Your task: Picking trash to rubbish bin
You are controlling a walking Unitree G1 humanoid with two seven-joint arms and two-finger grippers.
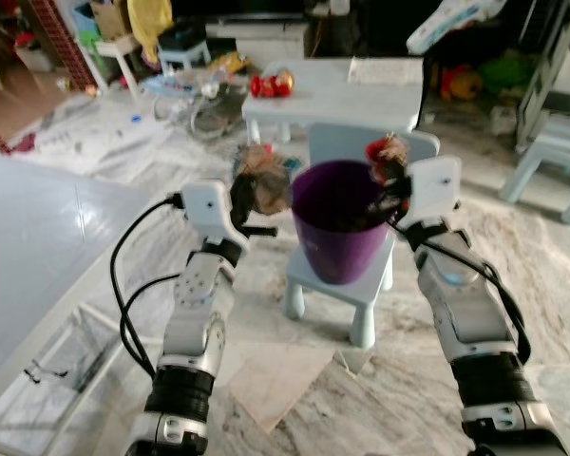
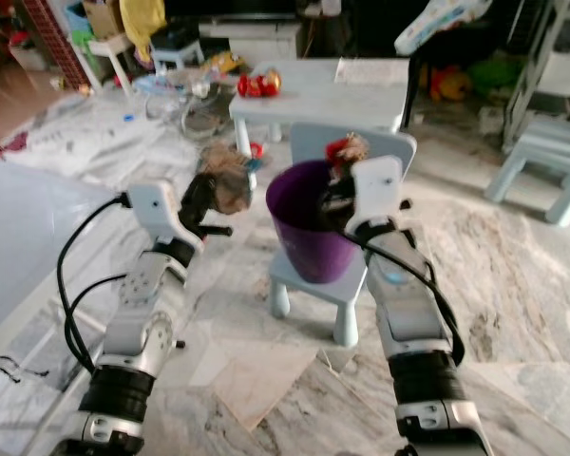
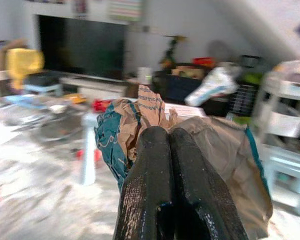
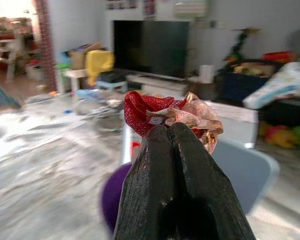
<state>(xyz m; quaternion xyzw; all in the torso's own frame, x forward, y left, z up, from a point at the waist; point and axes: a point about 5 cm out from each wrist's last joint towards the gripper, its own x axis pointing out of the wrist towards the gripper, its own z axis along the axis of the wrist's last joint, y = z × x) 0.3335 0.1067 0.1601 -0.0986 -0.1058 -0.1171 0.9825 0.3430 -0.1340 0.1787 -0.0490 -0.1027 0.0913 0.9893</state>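
Trash filled both our hands. Our left end effector pinched a crumpled brown paper bag just beside the purple bin, which stood on a small pale chair. Our right end effector clamped a red and gold wrapper above the bin's far rim. We judged the bag, released there, would miss and fall to the floor.

a marbled floor runs past a pale blue child's chair toward a dark television.
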